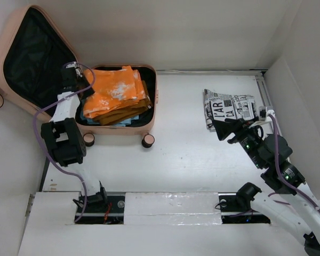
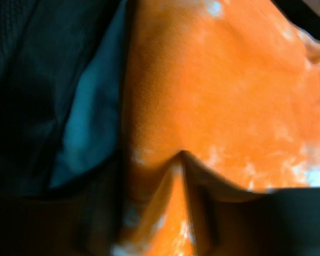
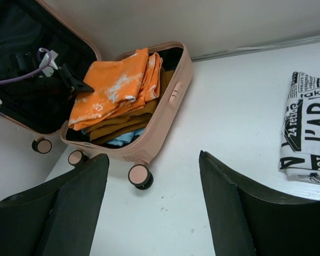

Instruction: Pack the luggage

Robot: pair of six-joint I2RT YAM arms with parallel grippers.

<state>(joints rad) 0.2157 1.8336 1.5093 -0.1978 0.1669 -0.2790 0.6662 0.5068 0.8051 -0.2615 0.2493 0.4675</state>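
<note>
The pale pink luggage [image 1: 151, 114] lies open at the back left, its black-lined lid [image 1: 37, 58] flung back. Folded clothes fill it, with an orange tie-dye garment [image 1: 117, 93] on top. My left gripper [image 1: 87, 89] is at that garment's left edge. In the left wrist view a fold of the orange cloth [image 2: 176, 213] lies between its parted dark fingers. My right gripper [image 1: 224, 129] is open and empty above the table, beside a folded black-and-white newsprint garment [image 1: 229, 106]. The right wrist view shows the luggage [image 3: 168, 106] and the newsprint garment [image 3: 306, 128].
Brown and light blue clothes [image 3: 122, 130] lie under the orange one. The suitcase wheels [image 1: 148, 141] stick out toward me. White walls close in the table at the back and right. Bare table [image 1: 186, 144] lies between the luggage and the newsprint garment.
</note>
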